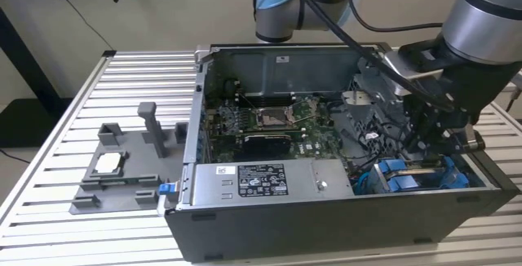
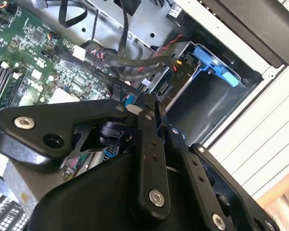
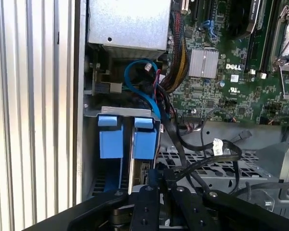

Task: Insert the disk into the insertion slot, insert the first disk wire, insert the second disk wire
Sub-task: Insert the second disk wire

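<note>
Fingers (image 2: 151, 113) look pressed together, tips nipping what seems to be a small black connector, though I can't make out the plug itself well. The gripper (image 3: 156, 185) sits down in the case (image 1: 326, 217), right at the edge of the slot (image 1: 420, 177), which in the exterior view is at about 4 o'clock from the motherboard (image 1: 277, 125). The disk (image 3: 139, 168) looks already seated: blue tabs (image 3: 127, 137) of its carrier stand up side by side in the bay, so I'd guess this is the wire stage. The cables (image 3: 192, 149) drape from the board toward the bay, probably why the arm (image 1: 481, 27) comes in steep from above, between the bundle and the case wall. The grey fixture tray (image 1: 122, 174) sits well apart on the table (image 1: 49, 156), at 9 o'clock from the case.
</note>
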`<move>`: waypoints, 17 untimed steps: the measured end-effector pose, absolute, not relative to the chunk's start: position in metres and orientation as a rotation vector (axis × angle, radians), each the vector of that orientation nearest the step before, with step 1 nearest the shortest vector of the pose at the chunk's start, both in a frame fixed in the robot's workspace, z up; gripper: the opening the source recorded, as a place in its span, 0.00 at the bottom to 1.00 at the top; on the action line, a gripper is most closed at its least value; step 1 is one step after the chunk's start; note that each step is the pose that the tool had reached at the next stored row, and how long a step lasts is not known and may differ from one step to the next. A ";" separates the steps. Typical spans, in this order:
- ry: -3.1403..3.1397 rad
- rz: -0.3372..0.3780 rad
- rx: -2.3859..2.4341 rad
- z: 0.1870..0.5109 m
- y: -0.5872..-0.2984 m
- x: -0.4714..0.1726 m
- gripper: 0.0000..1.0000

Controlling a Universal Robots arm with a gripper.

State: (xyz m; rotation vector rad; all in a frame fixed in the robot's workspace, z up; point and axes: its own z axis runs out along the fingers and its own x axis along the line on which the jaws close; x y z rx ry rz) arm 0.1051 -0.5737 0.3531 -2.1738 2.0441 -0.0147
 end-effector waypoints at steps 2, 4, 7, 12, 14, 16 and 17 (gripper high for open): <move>2.055 -0.002 -2.184 0.353 -0.574 0.109 0.16; 2.065 0.011 -2.192 0.353 -0.574 0.113 0.16; 2.076 0.012 -2.187 0.350 -0.574 0.115 0.16; 2.090 0.011 -2.173 0.345 -0.574 0.118 0.16; 2.096 0.010 -2.168 0.344 -0.575 0.119 0.16; 2.101 0.010 -2.162 0.344 -0.575 0.121 0.16; 2.104 0.010 -2.160 0.344 -0.575 0.121 0.16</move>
